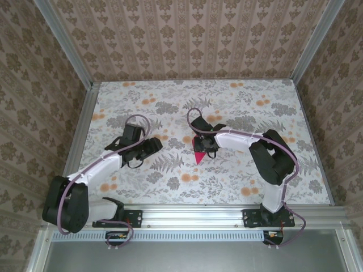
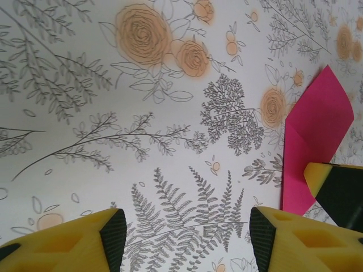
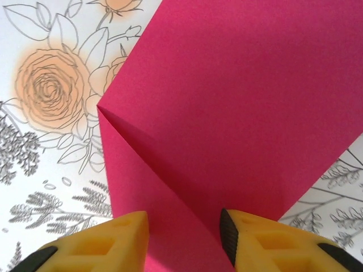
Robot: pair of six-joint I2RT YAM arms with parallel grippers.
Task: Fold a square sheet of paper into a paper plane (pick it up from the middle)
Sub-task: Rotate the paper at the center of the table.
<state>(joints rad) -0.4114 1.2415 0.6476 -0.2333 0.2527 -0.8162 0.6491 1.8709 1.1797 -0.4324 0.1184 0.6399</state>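
The square sheet of paper (image 1: 199,154) is magenta-red and folded into a pointed shape on the flowered table, its tip toward the near edge. My right gripper (image 1: 204,145) stands right over it. In the right wrist view the paper (image 3: 238,102) shows a diagonal crease running down between my right gripper's (image 3: 184,235) yellow fingers, which stand apart with the paper beneath them. My left gripper (image 1: 151,148) is to the left of the paper, apart from it. Its jaws (image 2: 187,238) are wide open over bare tablecloth, with the paper (image 2: 315,130) off to their right.
A flower-print cloth (image 1: 238,107) covers the table, and patterned walls enclose it on three sides. A metal rail (image 1: 193,215) runs along the near edge by the arm bases. One yellow and black right finger (image 2: 340,195) rests on the paper's edge in the left wrist view.
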